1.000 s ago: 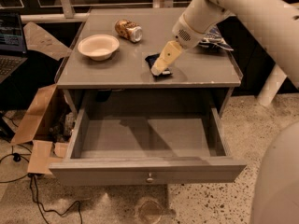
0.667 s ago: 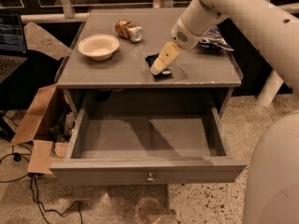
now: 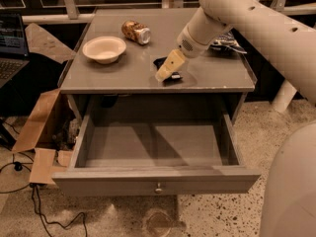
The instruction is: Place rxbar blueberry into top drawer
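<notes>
The rxbar blueberry (image 3: 162, 61), a small dark flat bar, lies on the grey cabinet top (image 3: 123, 73) near its front edge, right of centre. My gripper (image 3: 166, 71), cream-coloured, reaches down from the upper right onto the bar and covers most of it. Only the bar's dark ends show on either side of the gripper. The top drawer (image 3: 123, 180) is pulled fully out below the cabinet top. Its inside is empty and its small round knob (image 3: 158, 187) is at the centre of the front panel.
A white bowl (image 3: 104, 48) and a tipped can (image 3: 136, 31) sit on the left and back of the top. A crinkled chip bag (image 3: 224, 43) lies at the right behind my arm. An open cardboard box (image 3: 37, 127), a laptop (image 3: 10, 38) and floor cables (image 3: 39, 209) are at the left.
The gripper stays down at the bar in nearly the same spot. The bar, the drawer and the other objects have not moved.
</notes>
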